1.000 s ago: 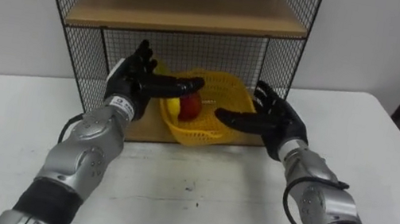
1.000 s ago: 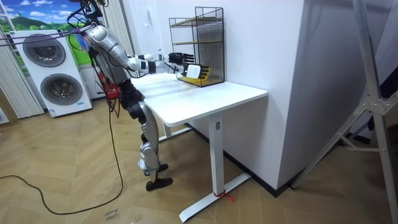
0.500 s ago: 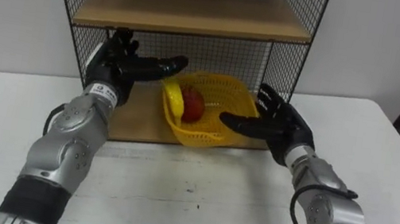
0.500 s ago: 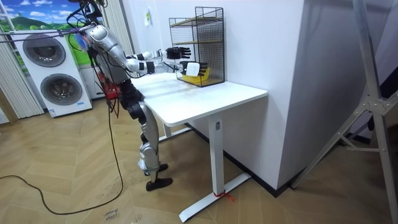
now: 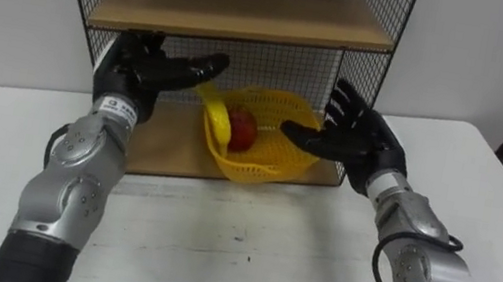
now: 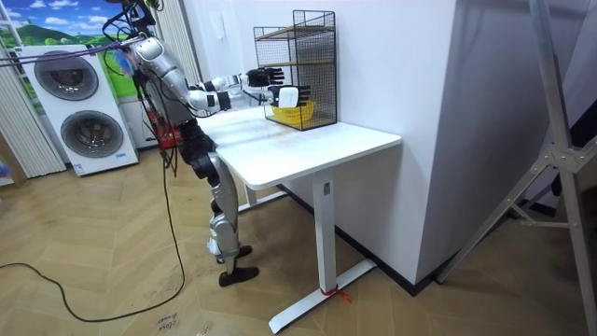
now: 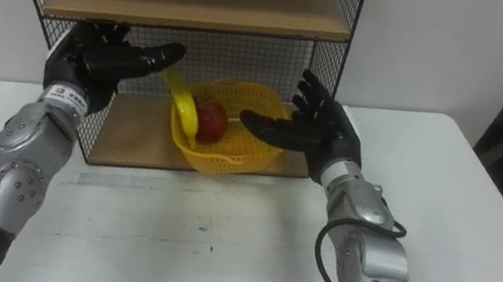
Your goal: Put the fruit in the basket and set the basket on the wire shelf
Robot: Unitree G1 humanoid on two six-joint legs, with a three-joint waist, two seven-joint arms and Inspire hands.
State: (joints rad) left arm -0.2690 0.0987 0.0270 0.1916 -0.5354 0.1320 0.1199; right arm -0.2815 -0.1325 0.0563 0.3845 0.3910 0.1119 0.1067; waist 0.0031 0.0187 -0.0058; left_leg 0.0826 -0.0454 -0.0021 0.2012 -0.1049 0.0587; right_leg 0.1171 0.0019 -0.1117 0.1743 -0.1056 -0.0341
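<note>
A yellow mesh basket (image 5: pixel 274 160) sits on the lower wooden board (image 5: pixel 165 143) of the black wire shelf (image 5: pixel 242 8), its front rim past the board's edge. Inside lie a red apple (image 5: pixel 241 129) and a banana (image 5: pixel 215 125). My left hand (image 5: pixel 141 68) is open with spread fingers, raised at the shelf's left front corner, above and left of the basket and apart from it. My right hand (image 5: pixel 358 138) is open too, just right of the basket, its thumb reaching over the rim. The basket (image 7: pixel 231 143) appears between both hands in the right eye view.
The shelf stands at the back of a white table (image 5: pixel 244 251) against a white wall; its upper wooden board (image 5: pixel 243 3) is bare. In the room view I stand at the table's long side, arms stretched toward the shelf (image 6: pixel 298 65). Washing machines (image 6: pixel 79 107) stand behind.
My left hand has lifted up and leftward off the basket to the shelf's corner. My right hand has risen slightly beside the rim. The basket stays on the lower board.
</note>
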